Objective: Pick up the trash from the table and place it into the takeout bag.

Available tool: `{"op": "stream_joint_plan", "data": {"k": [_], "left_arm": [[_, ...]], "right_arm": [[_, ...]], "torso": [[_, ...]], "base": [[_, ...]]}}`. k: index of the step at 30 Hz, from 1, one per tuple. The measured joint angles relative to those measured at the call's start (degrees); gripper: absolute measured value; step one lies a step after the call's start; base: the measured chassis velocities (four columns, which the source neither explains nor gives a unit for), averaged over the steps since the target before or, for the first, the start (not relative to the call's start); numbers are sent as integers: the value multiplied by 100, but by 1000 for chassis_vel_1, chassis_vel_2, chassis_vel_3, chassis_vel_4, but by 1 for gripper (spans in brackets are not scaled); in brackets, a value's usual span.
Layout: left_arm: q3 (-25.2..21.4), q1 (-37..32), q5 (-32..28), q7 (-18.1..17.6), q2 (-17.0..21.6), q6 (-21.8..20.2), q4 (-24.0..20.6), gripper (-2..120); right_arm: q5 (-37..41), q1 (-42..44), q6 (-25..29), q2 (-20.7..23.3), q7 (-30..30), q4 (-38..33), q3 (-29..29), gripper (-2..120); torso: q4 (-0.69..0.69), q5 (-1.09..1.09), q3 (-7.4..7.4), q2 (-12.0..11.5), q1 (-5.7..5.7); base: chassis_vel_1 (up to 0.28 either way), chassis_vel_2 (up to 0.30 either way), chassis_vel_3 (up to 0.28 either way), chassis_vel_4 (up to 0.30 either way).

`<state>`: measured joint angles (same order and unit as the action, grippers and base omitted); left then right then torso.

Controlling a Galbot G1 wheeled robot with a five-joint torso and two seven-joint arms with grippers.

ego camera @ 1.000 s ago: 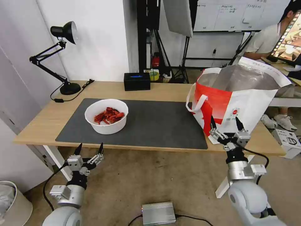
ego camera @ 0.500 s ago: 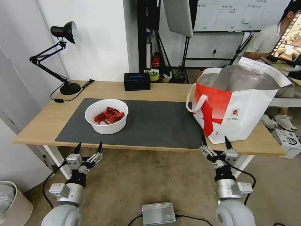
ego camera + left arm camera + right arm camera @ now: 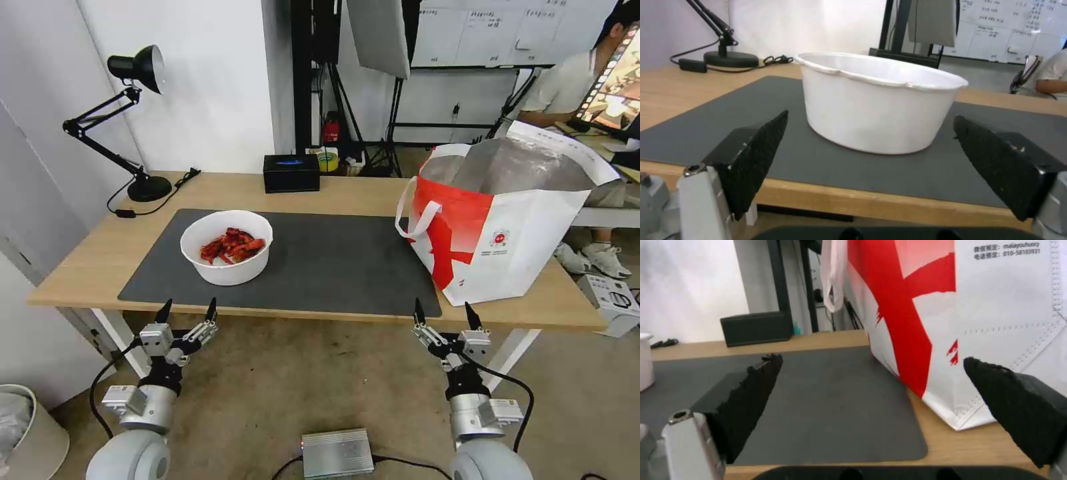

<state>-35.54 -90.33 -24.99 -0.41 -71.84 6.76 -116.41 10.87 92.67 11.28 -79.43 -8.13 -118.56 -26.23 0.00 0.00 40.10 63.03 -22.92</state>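
Head view first: we see a round white bowl (image 3: pixel 227 247) of red shells on the matte grey mat (image 3: pixel 333 267), centre-left of the wooden table (image 3: pixel 87 260). The bag (image 3: pixel 507 227), white with red graphic and foil lining, stands upper right. Our left gripper (image 3: pixel 186 311) and right gripper (image 3: pixel 443 312) sit low, spread wide, empty.

Left wrist: the bowl's (image 3: pixel 880 106) smooth wall fills the centre between textured black fingers (image 3: pixel 760 150).

Right wrist: the bag's (image 3: pixel 996 323) stitched fabric sits at right.

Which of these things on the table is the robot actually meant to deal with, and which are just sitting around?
Part of the job:
white bowl of red shells
takeout bag
table

Just lying about:
black desk lamp
black box
dark grey mat
silver box on the floor
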Motion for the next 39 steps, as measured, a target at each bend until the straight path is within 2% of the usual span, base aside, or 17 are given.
{"op": "stream_joint_plan", "data": {"k": [9, 28, 39], "left_arm": [[55, 88, -22, -2, 24, -59, 14, 100], [98, 117, -34, -8, 101, -89, -44, 100], [118, 375, -249, -24, 276, -391, -220, 100]], "right_arm": [[-340, 289, -35, -190, -27, -61, 189, 100], [-408, 293, -13, -194, -28, 27, 230, 100], [-408, 289, -8, -192, -32, 31, 229, 100]], "torso": [[-1, 0, 0, 0, 0], [0, 0, 0, 0, 0], [0, 0, 0, 0, 0]], "base": [[0, 0, 0, 0], [0, 0, 0, 0], [0, 0, 0, 0]]}}
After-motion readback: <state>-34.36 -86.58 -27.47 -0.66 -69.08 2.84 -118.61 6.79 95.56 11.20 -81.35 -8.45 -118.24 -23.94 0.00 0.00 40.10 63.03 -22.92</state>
